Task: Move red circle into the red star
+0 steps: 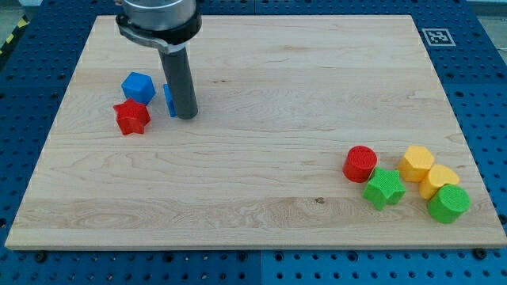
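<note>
The red circle (360,163) lies at the view's lower right, touching a green star (384,188). The red star (131,116) lies at the view's upper left, just below a blue block (138,86). My tip (185,116) rests on the board to the right of the red star, about a block's width away. A second blue block (169,100) is mostly hidden behind the rod, touching its left side. The tip is far from the red circle.
A yellow hexagon block (416,162), another yellow block (438,180) and a green circle (449,203) cluster right of the red circle near the board's right edge. A marker tag (435,36) sits at the board's top right corner.
</note>
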Tool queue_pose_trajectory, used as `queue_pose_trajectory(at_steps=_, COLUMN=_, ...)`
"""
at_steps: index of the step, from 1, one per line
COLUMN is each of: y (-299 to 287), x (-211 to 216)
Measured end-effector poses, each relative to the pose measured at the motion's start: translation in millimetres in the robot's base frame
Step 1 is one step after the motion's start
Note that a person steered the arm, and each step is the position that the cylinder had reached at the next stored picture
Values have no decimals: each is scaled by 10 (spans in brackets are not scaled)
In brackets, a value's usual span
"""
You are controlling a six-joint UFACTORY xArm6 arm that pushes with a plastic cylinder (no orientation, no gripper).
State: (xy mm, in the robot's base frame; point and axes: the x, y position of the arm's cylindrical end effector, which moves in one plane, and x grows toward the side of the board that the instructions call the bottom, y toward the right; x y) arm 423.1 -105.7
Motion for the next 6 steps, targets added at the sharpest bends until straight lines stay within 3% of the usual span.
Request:
queue_pose_trajectory(at_steps=1, y=81, x=12)
queue_pose_trajectory(at_steps=4, y=2359, x=378)
queue_pose_trajectory(at_steps=5, y=2798, x=743)
queue_pose_trajectory(at_steps=6, y=2799, x=763)
